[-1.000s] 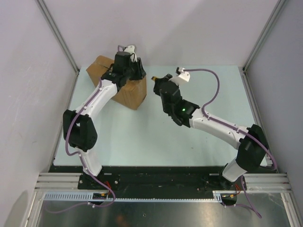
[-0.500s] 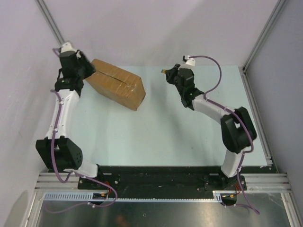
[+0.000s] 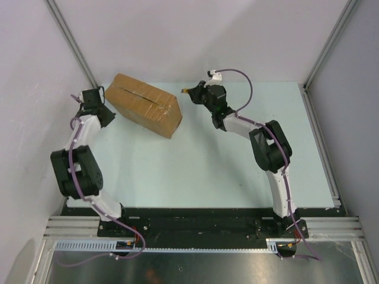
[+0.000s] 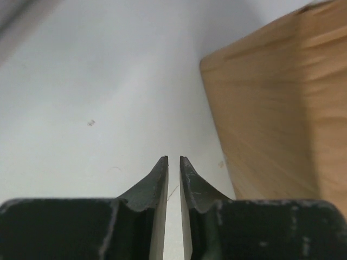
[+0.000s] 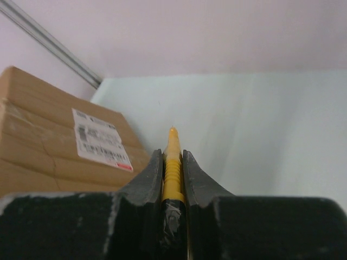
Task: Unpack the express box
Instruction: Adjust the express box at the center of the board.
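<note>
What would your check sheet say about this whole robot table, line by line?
Surface: pale green tabletop, no spills seen.
Job's things: large brown cardboard express box, closed, tape seam on top, white label on one side.
Clutter: nothing seen.
Grippers: left gripper beside the box, nearly closed, empty; right gripper shut on a yellow utility knife aimed near the box.
Cables: purple cables loop along both arms.
Surroundings: white walls, metal frame posts.

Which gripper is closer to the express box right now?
Left, by a little. The left gripper sits just off the left end of the express box. The right gripper, clamped on the yellow knife, is off its right end with a clearer gap.
</note>
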`<state>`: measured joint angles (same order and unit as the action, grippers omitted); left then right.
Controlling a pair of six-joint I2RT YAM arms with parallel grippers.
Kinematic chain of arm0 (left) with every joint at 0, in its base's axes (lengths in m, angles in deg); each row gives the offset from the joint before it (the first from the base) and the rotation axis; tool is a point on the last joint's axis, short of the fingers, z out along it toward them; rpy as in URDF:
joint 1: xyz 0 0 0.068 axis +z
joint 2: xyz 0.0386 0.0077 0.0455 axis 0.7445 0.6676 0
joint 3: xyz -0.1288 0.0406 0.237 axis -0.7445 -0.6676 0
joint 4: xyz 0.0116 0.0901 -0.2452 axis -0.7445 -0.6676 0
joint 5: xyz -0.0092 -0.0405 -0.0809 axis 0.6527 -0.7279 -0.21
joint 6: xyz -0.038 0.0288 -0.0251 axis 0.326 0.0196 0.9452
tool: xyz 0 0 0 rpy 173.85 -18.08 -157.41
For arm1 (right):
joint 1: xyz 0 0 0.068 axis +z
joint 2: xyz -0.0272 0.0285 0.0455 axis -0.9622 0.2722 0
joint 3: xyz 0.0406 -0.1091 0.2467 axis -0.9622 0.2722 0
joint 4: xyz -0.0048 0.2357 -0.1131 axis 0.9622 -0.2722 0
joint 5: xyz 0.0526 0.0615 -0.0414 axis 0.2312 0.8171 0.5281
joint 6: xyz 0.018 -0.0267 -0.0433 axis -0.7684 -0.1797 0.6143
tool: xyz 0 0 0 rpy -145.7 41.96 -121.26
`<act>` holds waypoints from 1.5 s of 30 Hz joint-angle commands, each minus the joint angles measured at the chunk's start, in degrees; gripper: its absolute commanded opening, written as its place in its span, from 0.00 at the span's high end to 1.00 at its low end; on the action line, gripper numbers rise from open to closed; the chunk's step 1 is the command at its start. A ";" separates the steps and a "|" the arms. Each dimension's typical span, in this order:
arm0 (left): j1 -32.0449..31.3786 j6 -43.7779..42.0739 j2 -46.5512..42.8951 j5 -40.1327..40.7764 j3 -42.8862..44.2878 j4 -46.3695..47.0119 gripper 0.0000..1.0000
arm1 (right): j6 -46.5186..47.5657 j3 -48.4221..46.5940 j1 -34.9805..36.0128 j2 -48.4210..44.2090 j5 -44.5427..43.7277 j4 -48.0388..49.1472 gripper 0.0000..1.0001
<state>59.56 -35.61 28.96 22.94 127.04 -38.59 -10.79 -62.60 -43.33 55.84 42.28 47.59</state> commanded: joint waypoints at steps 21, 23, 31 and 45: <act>-2.13 -2.73 23.08 -34.47 20.91 5.95 0.67 | 3.31 -3.82 4.19 -0.63 14.40 -3.21 1.00; -2.21 -4.67 24.75 -38.70 23.29 5.86 0.66 | 5.68 -1.37 5.68 -4.50 14.31 -5.95 1.00; -2.74 -11.25 26.87 -50.65 23.30 5.86 0.64 | 17.37 2.25 16.39 -13.91 9.13 -16.67 1.00; -1.42 -15.66 20.45 -50.22 24.08 5.95 0.61 | 24.76 3.39 19.14 -23.22 -0.90 -24.68 1.00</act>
<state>57.94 -49.16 54.91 -25.99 147.04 -33.19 11.11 -59.24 -22.37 40.61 45.69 22.19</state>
